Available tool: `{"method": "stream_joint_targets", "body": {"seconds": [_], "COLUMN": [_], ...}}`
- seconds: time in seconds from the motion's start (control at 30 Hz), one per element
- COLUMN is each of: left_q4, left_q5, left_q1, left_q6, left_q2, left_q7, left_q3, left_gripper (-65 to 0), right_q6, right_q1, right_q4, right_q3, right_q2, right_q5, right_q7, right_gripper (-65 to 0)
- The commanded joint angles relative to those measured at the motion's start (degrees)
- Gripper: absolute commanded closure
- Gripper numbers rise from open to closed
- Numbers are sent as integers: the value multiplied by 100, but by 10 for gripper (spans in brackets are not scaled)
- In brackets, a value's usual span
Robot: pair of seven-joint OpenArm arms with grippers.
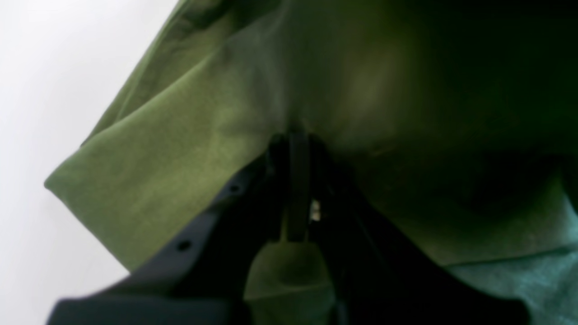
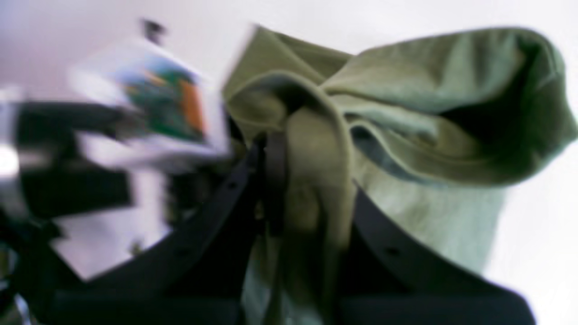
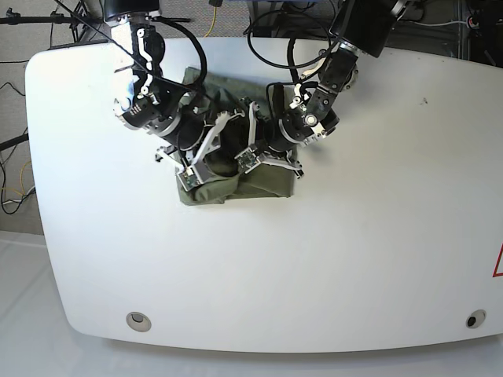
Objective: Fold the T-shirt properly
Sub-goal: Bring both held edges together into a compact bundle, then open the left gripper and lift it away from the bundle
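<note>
The soft, light, limp olive-green cotton T-shirt [image 3: 236, 184] is pinched in both closed jaws; hems beside them offer the firmest hold.

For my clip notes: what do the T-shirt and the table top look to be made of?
T-shirt: soft, matte olive knit, probably cotton; it bunches into rounded folds and shows a stitched hem in the right wrist view.
Table: smooth, hard white top, likely laminate or painted board; even, faintly glossy, with no grain. The exact material can't be confirmed.

Black arms [image 3: 149, 102], black cables, screw-dotted dark claws [image 2: 307, 180].
</note>
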Motion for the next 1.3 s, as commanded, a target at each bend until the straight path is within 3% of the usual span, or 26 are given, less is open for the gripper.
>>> {"method": "stream_joint_targets", "body": {"seconds": [0.0,0.57,1.27], "left_q4": [-24,169,864], "left_q5": [112,94,59], "left_q1": [15,15,-275], "left_q6": [-103,-103,-103], "left_q2": [25,-10,34], "left_q7": [370,370,370], "left_q3": [29,-41,-1403], "left_gripper": [-13,-13,-13], "right_q6": [-77,-86,-86], "right_q1": [81,186,195], "right_q4": [-41,-1105,-1087], "right_q3": [-106,-334,-334], "right_q2": [24,50,68], "right_q5": [39,22,22], "right_q7": [157,192,192], "right_gripper": [0,0,0]}}
